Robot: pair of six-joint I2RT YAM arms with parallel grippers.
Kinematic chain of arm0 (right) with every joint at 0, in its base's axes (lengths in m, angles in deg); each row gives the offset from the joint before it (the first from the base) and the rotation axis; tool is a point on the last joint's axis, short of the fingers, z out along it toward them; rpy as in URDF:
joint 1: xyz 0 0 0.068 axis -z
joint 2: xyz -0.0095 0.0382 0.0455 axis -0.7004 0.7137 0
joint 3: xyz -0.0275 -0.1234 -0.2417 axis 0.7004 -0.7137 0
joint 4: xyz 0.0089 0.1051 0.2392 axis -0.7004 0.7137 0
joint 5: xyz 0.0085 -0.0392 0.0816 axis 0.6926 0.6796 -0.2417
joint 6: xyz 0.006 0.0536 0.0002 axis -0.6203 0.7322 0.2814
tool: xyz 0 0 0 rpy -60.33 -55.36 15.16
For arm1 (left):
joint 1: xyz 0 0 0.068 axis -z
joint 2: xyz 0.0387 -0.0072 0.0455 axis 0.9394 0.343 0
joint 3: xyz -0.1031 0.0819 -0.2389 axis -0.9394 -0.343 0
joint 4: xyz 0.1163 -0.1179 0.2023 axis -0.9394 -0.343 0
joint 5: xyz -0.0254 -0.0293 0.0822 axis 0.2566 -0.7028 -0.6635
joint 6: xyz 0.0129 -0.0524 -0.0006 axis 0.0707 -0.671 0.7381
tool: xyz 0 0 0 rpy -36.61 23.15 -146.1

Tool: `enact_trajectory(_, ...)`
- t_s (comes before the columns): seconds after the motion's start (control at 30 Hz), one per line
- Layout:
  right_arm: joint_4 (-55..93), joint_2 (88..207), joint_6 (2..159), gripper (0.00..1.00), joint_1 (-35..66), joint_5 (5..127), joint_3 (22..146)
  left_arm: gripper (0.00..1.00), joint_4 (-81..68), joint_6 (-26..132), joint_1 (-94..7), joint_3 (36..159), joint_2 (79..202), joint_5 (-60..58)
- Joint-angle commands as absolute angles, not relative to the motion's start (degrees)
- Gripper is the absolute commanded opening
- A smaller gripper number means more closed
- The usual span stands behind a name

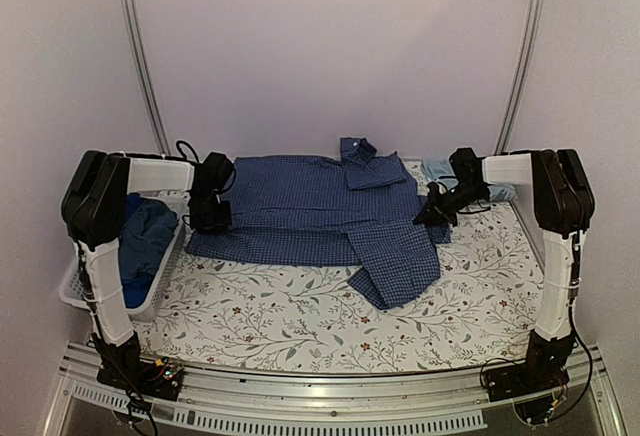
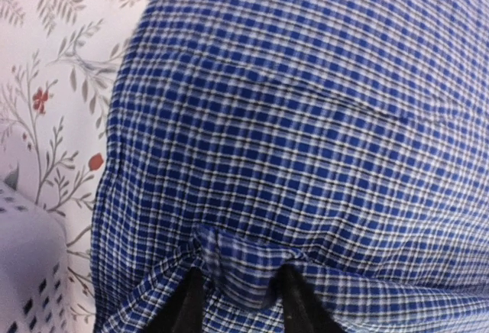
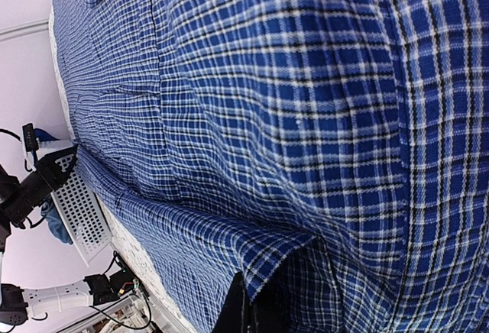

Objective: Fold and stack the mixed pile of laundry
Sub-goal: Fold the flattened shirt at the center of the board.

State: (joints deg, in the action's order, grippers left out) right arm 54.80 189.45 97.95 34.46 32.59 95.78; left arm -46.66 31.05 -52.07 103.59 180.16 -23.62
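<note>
The dark blue small-check shirt lies spread across the back of the table, its collar at the right end and one sleeve angled toward the front. At the shirt's left edge is my left gripper. In the left wrist view its fingers stand apart, with a small pucker of checked cloth between them. My right gripper sits at the shirt's right edge. The right wrist view shows it shut on a lifted corner of the checked fabric. More blue garments lie in the basket.
A white plastic basket stands at the table's left edge, also seen in the wrist views. A light-blue piece lies at the back right behind the right gripper. The floral tablecloth covers the table.
</note>
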Motion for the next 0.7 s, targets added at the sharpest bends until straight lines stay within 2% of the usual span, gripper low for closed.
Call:
enact_trajectory(0.0,54.6,191.7,96.2,0.0,34.9,34.0,97.2,0.46,-47.0,31.3,-52.2,104.4,179.4,-25.3)
enact_trajectory(0.07,54.9,191.9,95.4,0.0,34.9,34.2,96.5,0.58,-45.7,32.5,-50.8,103.5,176.2,-25.7)
enact_trajectory(0.2,54.2,191.7,94.3,0.0,34.7,35.8,93.9,0.63,-41.8,35.3,-47.5,101.6,171.7,-22.4)
enact_trajectory(0.67,53.7,185.2,92.8,0.0,32.7,37.6,78.6,0.57,-39.0,30.1,-44.8,88.9,174.1,-12.8)
